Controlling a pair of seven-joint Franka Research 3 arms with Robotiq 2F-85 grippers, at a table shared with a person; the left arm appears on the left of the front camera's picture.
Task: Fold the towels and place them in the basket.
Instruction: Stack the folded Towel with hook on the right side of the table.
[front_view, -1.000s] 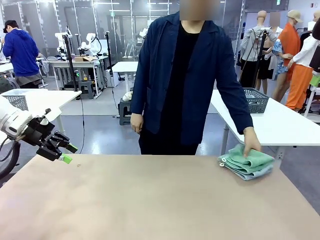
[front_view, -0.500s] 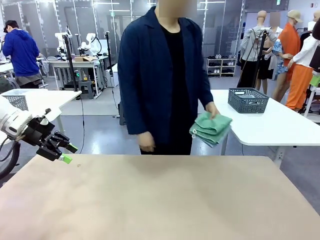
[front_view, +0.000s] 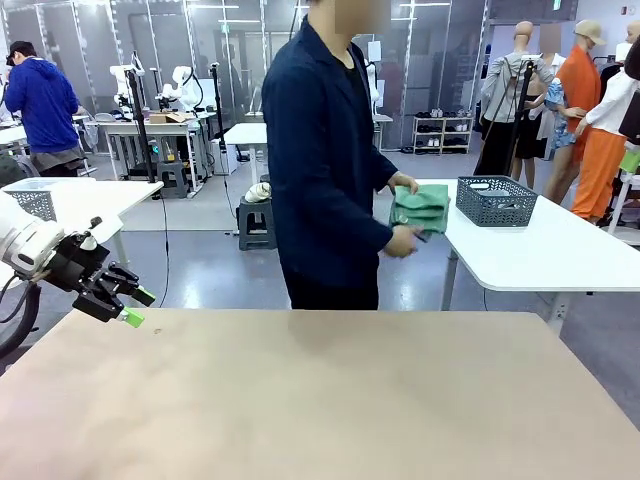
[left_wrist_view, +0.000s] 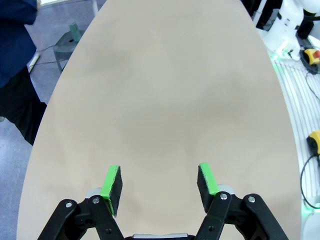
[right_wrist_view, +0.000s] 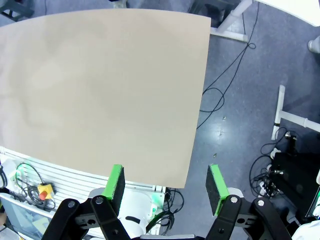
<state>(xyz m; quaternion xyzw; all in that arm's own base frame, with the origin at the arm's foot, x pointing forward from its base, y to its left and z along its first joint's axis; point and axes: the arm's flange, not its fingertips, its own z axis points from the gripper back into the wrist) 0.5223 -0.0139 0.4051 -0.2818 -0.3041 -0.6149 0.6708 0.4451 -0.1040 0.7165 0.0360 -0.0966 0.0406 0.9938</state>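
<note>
Front: person in a dark blue jacket, side-on behind the tan table (front_view: 330, 400), holds the stacked green terry towels (front_view: 420, 209) in both hands, near the dark grey lattice plastic basket (front_view: 496, 200) on the white side table (front_view: 560, 250). Left gripper (front_view: 131, 305) spread, empty, at table's left edge.
Left wrist: green pads (left_wrist_view: 111, 183) apart over bare tabletop.
Right wrist: right gripper (right_wrist_view: 165, 185) spread, empty, above table edge and floor cables.

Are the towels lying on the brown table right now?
No, the person's hands hold the folded towels up in the air beside the white table, off the brown table.
</note>
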